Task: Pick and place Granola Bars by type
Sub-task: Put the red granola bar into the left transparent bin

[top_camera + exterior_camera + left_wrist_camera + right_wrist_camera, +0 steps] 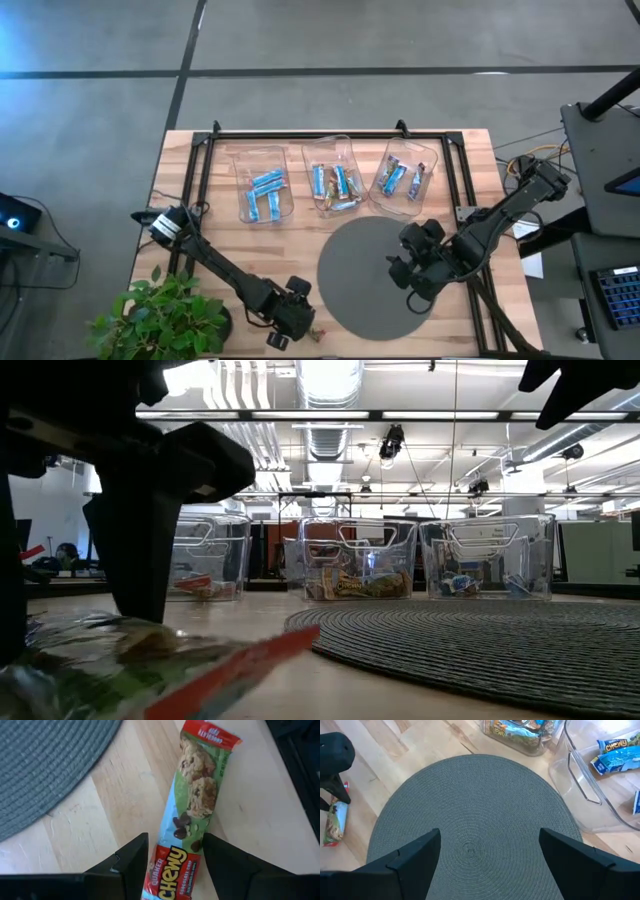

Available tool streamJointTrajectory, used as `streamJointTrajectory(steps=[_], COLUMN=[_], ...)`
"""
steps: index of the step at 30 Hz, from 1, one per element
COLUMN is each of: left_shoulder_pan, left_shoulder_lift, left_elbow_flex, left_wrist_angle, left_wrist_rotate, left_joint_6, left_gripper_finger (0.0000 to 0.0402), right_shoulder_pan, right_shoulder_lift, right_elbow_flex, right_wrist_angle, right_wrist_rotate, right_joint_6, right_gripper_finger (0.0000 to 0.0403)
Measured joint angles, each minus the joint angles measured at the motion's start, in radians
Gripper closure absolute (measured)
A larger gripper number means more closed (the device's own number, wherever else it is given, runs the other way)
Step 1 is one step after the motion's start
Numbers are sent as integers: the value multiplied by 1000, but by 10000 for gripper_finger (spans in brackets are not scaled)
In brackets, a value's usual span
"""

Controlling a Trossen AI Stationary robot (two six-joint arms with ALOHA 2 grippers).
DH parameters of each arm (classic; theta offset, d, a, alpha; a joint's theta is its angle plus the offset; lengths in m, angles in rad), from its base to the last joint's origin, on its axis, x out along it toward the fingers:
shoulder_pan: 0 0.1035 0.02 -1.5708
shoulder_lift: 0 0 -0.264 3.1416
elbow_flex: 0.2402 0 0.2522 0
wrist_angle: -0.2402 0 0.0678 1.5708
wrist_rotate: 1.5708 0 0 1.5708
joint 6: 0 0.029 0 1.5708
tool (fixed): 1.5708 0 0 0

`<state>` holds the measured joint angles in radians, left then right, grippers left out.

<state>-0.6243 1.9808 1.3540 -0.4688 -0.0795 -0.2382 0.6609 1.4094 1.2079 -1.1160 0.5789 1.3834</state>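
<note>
One granola bar [195, 795] in a green and red "Chewy" wrapper lies on the bare wood near the table's near edge, just left of the round mat; it also shows in the high view [318, 331] and close up in the low view [150, 660]. My left gripper [175, 847] [293, 318] stands over it, part open around its logo end. My right gripper [490, 840] [408, 272] hovers open over the mat's right part, holding nothing. More granola bars, blue ones [265, 190] and mixed ones [333, 185], lie in the clear bins. My left gripper has the granola bar between its two part-open fingers, not yet pinched, near the red logo end [172, 865], one finger [135, 860] by each long edge. The fingers come from above, pointing down, and lie across the bar. The bar seems to lie flat on the wood, its other end [210, 735] pointing away.
Three clear bins stand in a row along the far side: left [262, 160], middle [350, 150], right [425, 160]. The round grey woven mat [360, 270] fills the middle. A potted plant [160, 315] sits at the near left corner. A black frame [300, 132] borders the table.
</note>
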Motion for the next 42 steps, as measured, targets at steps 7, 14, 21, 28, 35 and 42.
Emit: streamJointTrajectory(steps=[7,14,21,28,35,42], left_shoulder_pan=[1,7,19,62,130,215], left_shoulder_lift=[17,20,12,-46,-258,-509], left_elbow_flex=[-1,-1,-2,37,48,17], left_wrist_angle=[-28,-40,-65,-250,-326,-805], left_wrist_rotate=[11,15,-14,-59,-327,-804], left_joint_6=[0,-2,-8,-97,-506,-1363], left_gripper_finger=[229,230,264,297,301,302], right_shoulder_pan=[0,0,0,-2,-11,-42], right_shoulder_lift=[0,0,0,-8,-16,-27], right_elbow_flex=[-4,-22,-23,-23,-24,-29], right_wrist_angle=[-2,-2,0,0,-3,-8], right_wrist_rotate=[0,-1,26,79,135,212], right_joint_6=[-7,1,1,2,27,122], right_gripper_finger=[78,78,78,78,78,78])
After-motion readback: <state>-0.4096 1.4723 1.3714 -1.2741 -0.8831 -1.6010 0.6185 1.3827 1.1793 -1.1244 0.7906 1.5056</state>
